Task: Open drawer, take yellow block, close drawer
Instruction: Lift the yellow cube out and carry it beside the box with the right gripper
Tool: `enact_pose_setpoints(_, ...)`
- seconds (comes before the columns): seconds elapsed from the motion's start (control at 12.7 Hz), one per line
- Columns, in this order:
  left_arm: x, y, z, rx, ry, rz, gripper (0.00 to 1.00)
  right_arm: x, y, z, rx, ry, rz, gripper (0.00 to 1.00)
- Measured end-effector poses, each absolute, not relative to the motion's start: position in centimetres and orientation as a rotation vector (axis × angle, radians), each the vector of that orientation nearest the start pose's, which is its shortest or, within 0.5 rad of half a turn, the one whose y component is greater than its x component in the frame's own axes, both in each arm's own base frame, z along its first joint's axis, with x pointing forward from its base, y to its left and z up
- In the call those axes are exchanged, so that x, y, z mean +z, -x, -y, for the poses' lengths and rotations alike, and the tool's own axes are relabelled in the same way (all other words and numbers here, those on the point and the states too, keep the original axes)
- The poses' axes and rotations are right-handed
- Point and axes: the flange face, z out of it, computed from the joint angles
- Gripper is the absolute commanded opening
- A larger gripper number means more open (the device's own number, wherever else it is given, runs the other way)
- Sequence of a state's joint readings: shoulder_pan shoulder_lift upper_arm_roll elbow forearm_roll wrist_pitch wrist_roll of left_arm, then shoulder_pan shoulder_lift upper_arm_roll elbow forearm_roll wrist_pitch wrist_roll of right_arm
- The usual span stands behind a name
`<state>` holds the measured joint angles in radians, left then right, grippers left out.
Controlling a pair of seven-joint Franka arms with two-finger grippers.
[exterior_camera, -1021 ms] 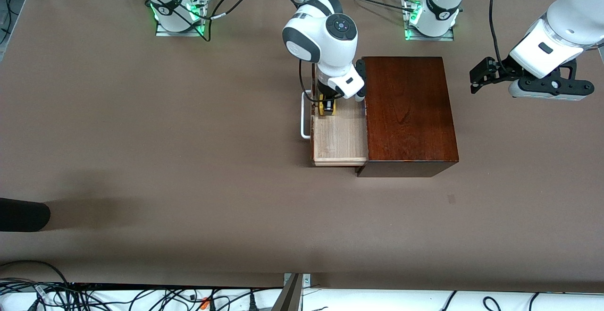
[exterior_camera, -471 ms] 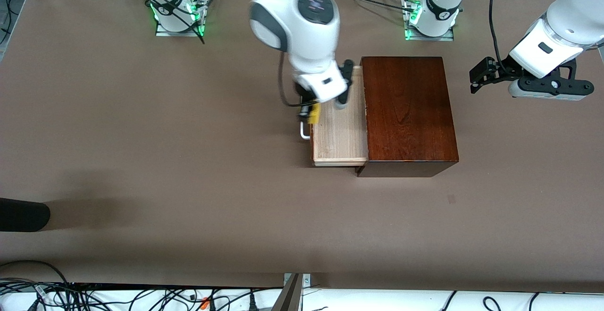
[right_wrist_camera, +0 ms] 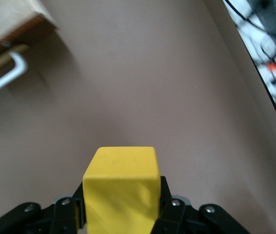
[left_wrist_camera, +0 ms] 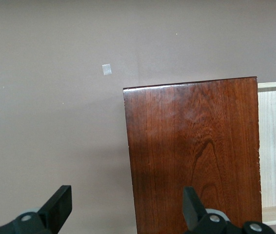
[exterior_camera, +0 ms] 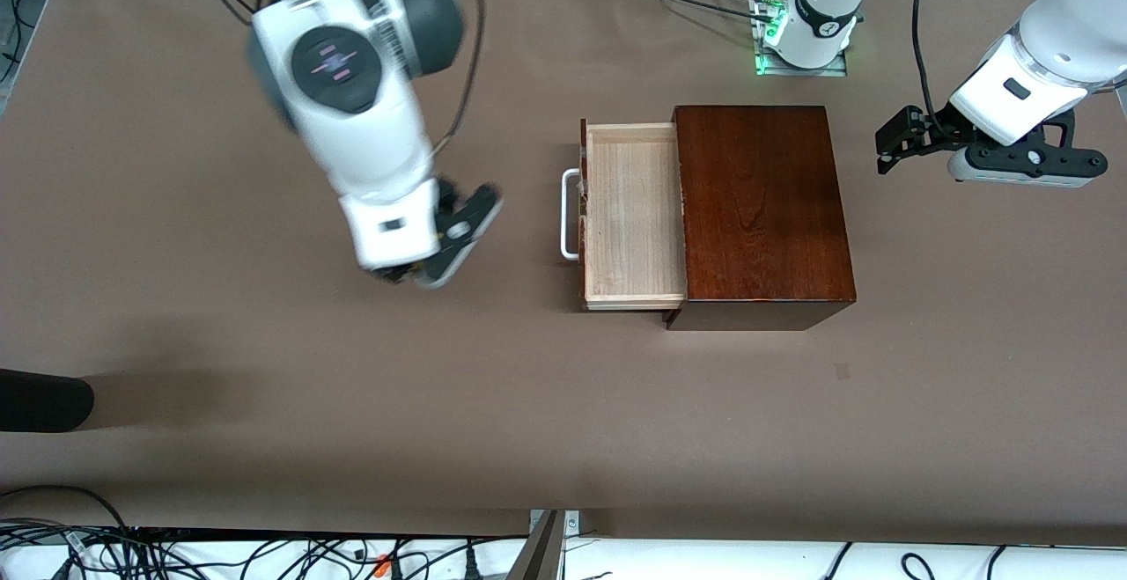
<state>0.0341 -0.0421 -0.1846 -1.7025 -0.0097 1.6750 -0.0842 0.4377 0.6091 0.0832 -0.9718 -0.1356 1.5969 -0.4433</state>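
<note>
The drawer (exterior_camera: 634, 210) stands pulled out of the dark-wood box (exterior_camera: 762, 210), its pale tray bare, with the white handle (exterior_camera: 568, 215) toward the right arm's end. My right gripper (exterior_camera: 412, 274) is up over bare table beside the drawer, toward the right arm's end. It is shut on the yellow block (right_wrist_camera: 121, 190), which the hand hides in the front view. The right wrist view also shows the handle (right_wrist_camera: 6, 78) and a drawer corner (right_wrist_camera: 11, 22). My left gripper (exterior_camera: 889, 144) waits open and empty in the air beside the box (left_wrist_camera: 191, 146).
A black object (exterior_camera: 44, 400) lies at the table's edge at the right arm's end. A small tape patch (exterior_camera: 843, 371) sits on the table nearer the camera than the box. Cables (exterior_camera: 264, 554) run along the near edge.
My right gripper lifted the yellow block out of the drawer and carried it toward the right arm's end of the table. The drawer tray is now bare. The left arm has not moved.
</note>
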Motion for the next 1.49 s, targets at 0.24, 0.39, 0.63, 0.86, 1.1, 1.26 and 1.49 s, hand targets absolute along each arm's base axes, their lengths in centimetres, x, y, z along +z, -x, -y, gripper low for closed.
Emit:
enact_pose_setpoints(0.24, 59.4, -54.2, 8.5, -0.021, 3.143, -0.103, 1.00, 51.3, -67.0, -25.7, 0.028, 2.924, 1.253, 0.02)
enact_pose_setpoints(0.39, 59.4, -54.2, 8.5, -0.021, 3.143, -0.103, 1.00, 52.4, -67.4, -20.3, 0.048, 2.967, 1.123, 0.00)
enact_pose_setpoints(0.63, 59.4, -54.2, 8.5, -0.021, 3.143, -0.103, 1.00, 54.2, -65.7, -15.2, 0.090, 3.003, 1.004, 0.00)
enact_pose_setpoints(0.86, 59.4, -54.2, 8.5, -0.021, 3.143, -0.103, 1.00, 51.8, -64.5, -12.8, 0.157, 3.005, 0.928, 0.00)
enact_pose_setpoints(1.1, 59.4, -54.2, 8.5, -0.021, 3.143, -0.103, 1.00, 46.2, -63.6, -9.3, 0.090, 3.027, 0.849, 0.00)
enact_pose_setpoints(1.26, 59.4, -54.2, 8.5, -0.021, 3.143, -0.103, 1.00, 41.6, -62.0, -6.5, 0.085, 3.040, 0.785, 0.00)
enact_pose_setpoints(1.49, 59.4, -54.2, 8.5, -0.021, 3.143, -0.103, 1.00, 35.1, -59.9, -3.0, 0.055, 3.071, 0.666, 0.00)
